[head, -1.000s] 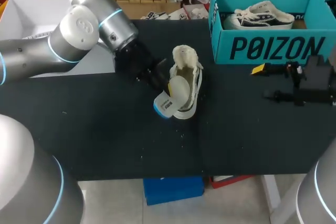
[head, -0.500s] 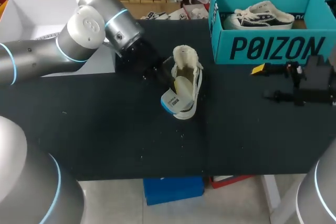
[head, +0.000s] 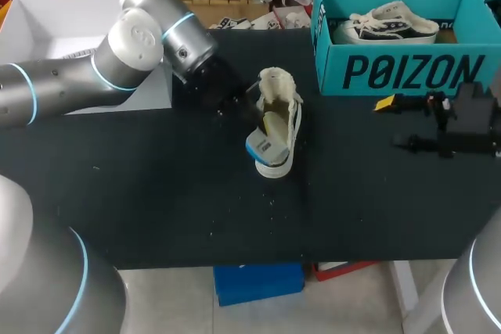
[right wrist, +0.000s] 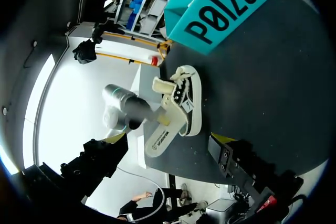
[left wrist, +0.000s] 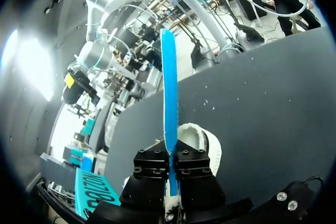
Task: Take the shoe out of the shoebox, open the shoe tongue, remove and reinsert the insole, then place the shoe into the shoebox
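A cream high-top shoe lies on the black table, heel toward the front edge. Its insole, blue underneath, stands partly in the shoe's opening with the heel end sticking out over the shoe's heel. My left gripper is beside the shoe's left flank, shut on the insole; in the left wrist view the gripper pinches the thin blue insole edge-on above the shoe. The teal shoebox stands at the back right. My right gripper hangs open in front of the box, holding nothing.
A second shoe, dark with white laces, lies inside the shoebox. A white open box sits at the back left, behind my left arm. The right wrist view shows the shoe, insole and shoebox ahead.
My left arm has swung right and back, carrying the insole from a slant off the shoe's left side to in line over the shoe's opening. The right arm has not moved.
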{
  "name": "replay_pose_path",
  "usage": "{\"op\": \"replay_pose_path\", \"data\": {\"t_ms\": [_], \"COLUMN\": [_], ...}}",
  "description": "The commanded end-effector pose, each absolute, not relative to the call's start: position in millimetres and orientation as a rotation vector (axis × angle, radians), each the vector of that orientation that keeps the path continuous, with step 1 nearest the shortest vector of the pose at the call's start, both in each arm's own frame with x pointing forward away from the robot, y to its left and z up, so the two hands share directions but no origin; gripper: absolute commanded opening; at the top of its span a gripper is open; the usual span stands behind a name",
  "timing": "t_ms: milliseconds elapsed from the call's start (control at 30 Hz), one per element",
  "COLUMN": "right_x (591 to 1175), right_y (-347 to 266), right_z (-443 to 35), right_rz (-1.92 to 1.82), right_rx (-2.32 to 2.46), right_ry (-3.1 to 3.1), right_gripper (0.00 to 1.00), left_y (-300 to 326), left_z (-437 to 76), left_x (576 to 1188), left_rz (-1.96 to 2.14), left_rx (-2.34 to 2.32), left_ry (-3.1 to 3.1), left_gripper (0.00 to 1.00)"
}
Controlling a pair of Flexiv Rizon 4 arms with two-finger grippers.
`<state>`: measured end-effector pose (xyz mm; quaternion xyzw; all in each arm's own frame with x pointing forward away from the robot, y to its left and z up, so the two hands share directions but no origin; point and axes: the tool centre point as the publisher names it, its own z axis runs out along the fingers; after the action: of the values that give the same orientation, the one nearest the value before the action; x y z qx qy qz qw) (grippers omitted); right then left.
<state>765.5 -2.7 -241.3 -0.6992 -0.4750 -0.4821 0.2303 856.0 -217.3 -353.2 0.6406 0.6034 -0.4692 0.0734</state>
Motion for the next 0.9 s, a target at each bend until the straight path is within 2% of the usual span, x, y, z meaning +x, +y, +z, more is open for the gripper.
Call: {"op": "replay_pose_path", "data": {"t_ms": [33,300,333,367,400,467,500,900], "right_x": [766.0,766.0,766.0,766.0,766.0,766.0,766.0,766.0], "right_y": [-2.5,-2.5,-2.5,-2.5,-2.5,-2.5,-2.5,-2.5], "right_z": [-241.0,-241.0,-241.0,-241.0,-241.0,-241.0,-241.0,-241.0], "right_rz": [-1.324,-1.324,-1.324,-1.324,-1.324,-1.324,-1.324,-1.324], "right_rx": [-1.924,-1.924,-1.924,-1.924,-1.924,-1.924,-1.924,-1.924], "right_ry": [-1.307,-1.307,-1.307,-1.307,-1.307,-1.307,-1.307,-1.307], "right_gripper": [1.0,1.0,1.0,1.0,1.0,1.0,1.0,1.0], "left_y": [-221.2,-225.2,-225.8,-226.1,-226.4,-228.4,-229.3,-209.7], "left_z": [-355.9,-363.8,-365.4,-366.1,-366.6,-365.0,-362.5,-346.1], "left_x": [865.7,875.8,877.0,877.6,877.9,877.1,875.7,842.4], "left_rz": [-1.392,-1.348,-1.348,-1.348,-1.347,-1.346,-1.345,-1.334], "left_rx": [1.932,1.933,1.927,1.925,1.924,1.921,1.922,1.994], "left_ry": [1.817,1.835,1.838,1.84,1.841,1.838,1.831,1.82], "left_gripper": [0.0,0.0,0.03,0.13,0.31,0.58,0.63,0.5]}}
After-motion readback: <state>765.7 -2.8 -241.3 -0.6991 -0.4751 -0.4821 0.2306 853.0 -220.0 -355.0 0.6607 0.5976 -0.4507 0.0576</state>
